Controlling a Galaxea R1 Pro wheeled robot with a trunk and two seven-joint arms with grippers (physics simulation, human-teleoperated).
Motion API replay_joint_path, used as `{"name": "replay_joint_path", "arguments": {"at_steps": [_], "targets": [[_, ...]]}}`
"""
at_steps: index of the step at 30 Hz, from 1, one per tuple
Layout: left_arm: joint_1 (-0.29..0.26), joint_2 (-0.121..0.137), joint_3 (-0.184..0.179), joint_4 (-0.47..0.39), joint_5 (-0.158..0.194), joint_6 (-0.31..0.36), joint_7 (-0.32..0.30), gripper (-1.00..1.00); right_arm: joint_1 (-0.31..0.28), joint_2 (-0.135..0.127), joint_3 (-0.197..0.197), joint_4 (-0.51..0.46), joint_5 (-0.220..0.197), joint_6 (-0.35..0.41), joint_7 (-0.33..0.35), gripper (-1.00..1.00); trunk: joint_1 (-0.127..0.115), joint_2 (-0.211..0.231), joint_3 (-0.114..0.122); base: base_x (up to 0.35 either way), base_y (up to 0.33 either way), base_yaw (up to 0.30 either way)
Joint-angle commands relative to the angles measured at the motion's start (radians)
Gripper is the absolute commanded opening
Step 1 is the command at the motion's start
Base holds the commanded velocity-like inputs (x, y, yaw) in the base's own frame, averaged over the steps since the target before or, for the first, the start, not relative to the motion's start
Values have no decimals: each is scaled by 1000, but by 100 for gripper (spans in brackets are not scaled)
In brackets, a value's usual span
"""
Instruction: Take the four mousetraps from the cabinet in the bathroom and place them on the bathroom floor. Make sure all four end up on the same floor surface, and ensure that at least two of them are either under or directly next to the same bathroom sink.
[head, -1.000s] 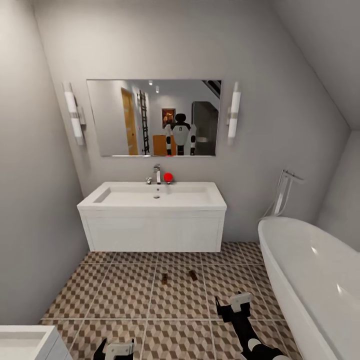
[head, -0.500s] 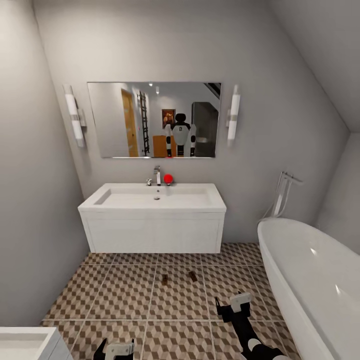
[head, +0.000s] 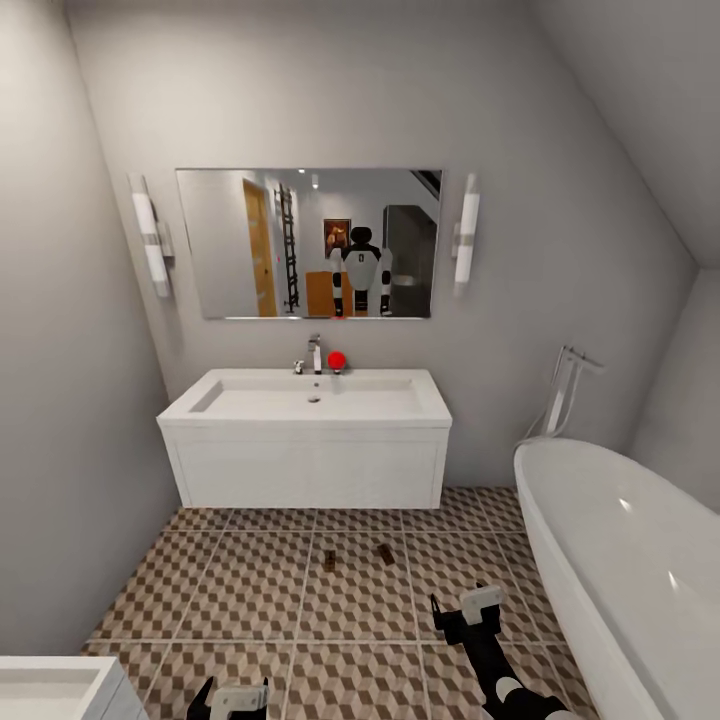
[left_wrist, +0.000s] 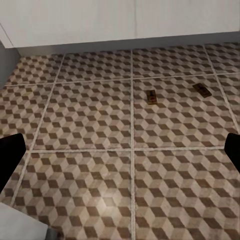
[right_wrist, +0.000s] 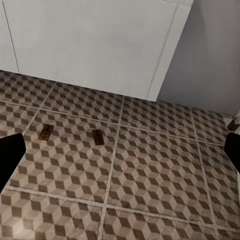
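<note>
Head view: flat mousetraps (head: 357, 556) (cube-patterned tiles (head: 250, 600))

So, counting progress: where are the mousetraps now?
Two mousetraps lie side by side on the bathroom floor, just in front of the bathroom sink.

We see an evenly lit, soft render with almost no cast shadows. Two wall lamps (head: 153, 244) glow white at ten and two o'clock of the mirror (head: 308, 243). A pale sheen lies on the tub (head: 640, 520) rim at four o'clock. Both wrist views look slightly blurred, with a faint glare patch on the floor (left_wrist: 102, 205).
</note>
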Motion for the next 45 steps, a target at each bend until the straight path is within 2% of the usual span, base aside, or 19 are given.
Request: {"name": "replay_joint_path", "arguments": {"at_steps": [1,45], "targets": [[-2,-1,-9,4,7,-6,3,100,-1,0,6,1,6,-1,-10,100,-4,6,2,0,0,0],[-2,-1,-8,4,7,-6,3,100,-1,0,6,1,6,-1,-10,100,-172,314,140,0,0,0]]}}
